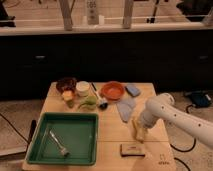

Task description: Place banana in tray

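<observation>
My gripper (138,131) hangs over the right side of the wooden table, at the end of the white arm that comes in from the right. It points down and is closing around the banana (140,134), a small pale yellow elongated piece resting on the tabletop. The green tray (36,146) lies at the front left of the table, well to the left of the gripper. A metal fork (59,144) lies in it.
A flat tan block with dark edges (132,149) lies just below the gripper. A pale blue cloth (126,107), an orange bowl (112,91), a blue sponge (133,90), a white cup (82,88), a dark bowl (65,84), a yellow-orange chunk (67,96) and a green item (89,102) crowd the back.
</observation>
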